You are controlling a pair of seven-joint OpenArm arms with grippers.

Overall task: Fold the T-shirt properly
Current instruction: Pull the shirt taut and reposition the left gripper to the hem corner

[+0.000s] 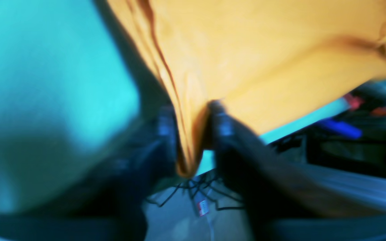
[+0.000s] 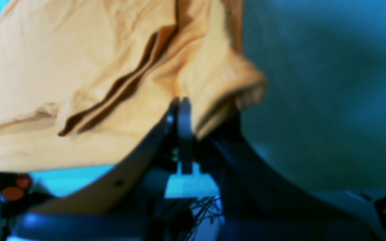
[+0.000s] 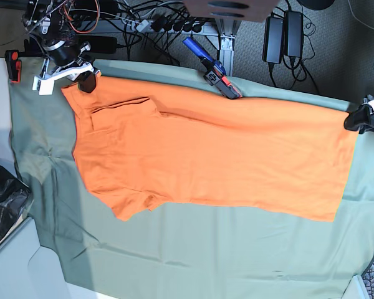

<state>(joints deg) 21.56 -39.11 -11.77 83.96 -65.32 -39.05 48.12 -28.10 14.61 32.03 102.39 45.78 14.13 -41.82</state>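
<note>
Both pincers (image 1: 193, 134) (image 2: 179, 110) pinch the unprinted orange T-shirt (image 3: 218, 156) on green cloth (image 3: 193, 249).

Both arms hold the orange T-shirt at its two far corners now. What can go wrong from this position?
1. The left gripper and the right gripper each pinch only a small bit of the T-shirt, so an edge may slip out.
2. One sleeve lies folded over; it may stay creased.
3. The green cloth underneath may drag along.
</note>
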